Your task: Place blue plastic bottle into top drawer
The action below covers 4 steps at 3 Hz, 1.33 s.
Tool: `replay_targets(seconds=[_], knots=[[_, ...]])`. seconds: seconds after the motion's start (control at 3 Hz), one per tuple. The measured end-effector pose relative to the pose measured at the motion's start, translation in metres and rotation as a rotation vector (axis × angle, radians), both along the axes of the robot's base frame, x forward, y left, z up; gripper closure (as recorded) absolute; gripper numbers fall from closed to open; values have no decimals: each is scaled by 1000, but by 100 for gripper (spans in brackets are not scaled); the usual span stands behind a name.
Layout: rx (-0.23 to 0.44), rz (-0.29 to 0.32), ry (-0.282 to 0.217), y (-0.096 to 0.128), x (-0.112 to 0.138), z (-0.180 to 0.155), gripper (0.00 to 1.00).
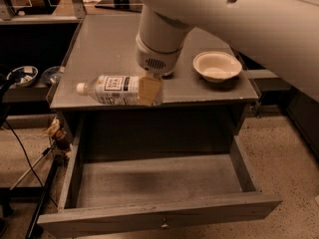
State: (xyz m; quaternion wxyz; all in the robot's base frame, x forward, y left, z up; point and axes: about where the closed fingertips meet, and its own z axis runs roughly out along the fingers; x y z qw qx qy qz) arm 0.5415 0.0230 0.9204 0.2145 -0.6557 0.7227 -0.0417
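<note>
Above the jaws the white arm (239, 19) fills the view and hides part of the counter (109, 44). Below them the top drawer (159, 183) stands open, its front panel cut off at the bottom. The blue plastic bottle (114, 88) is held level at the counter's front edge, cap to the left. The gripper (149, 91) has its jaws clamped on the bottle's base end, and the far jaw is hidden. The bottle is lifted. It should go forward past the edge, then low into the drawer's middle before release.
</note>
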Motion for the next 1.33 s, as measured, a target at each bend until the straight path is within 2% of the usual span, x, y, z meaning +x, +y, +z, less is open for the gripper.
replay_targets(seconds=[0.33, 0.67, 1.0, 1.33], knots=[[-10, -83, 53, -31, -25, -16, 100], [-20, -145, 100, -50, -50, -27, 100], [-24, -144, 94, -50, -50, -30, 100], [-10, -183, 121, -54, -59, -54, 100]])
